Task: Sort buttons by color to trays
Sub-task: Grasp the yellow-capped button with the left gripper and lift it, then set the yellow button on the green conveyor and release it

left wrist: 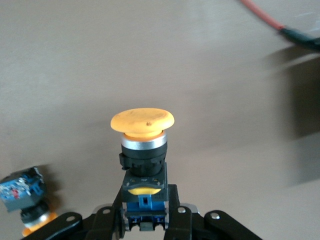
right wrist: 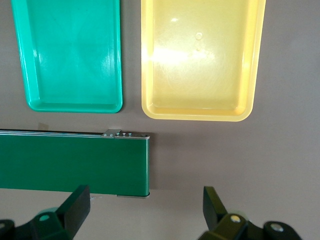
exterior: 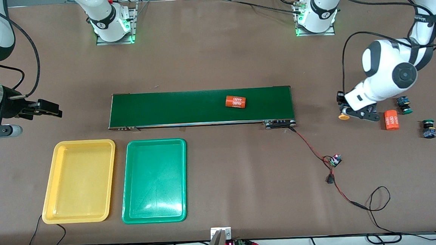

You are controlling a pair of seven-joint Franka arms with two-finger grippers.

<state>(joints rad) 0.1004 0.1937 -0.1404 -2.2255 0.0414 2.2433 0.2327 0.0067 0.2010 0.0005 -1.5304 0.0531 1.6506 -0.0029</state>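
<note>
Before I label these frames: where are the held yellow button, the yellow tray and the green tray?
held yellow button (left wrist: pixel 142 121): left wrist view, cap top.
yellow tray (exterior: pixel 81 219): front view, near rim.
green tray (exterior: pixel 155 218): front view, near rim.

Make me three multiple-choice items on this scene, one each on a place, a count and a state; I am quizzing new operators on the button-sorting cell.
1. Where does the orange cylinder with white print nearest the trays lie?
A. in the yellow tray
B. on the conveyor belt
C. in the green tray

2. How many green-capped buttons show in the front view?
A. two
B. none
C. four

3. What is the left gripper doing?
A. standing open
B. shut on an orange cylinder
C. shut on a yellow-capped button

Answers: 1 B, it rests on the conveyor belt. 2 A, one and another. 3 C, the left gripper clamps the yellow-capped button by its body.
</note>
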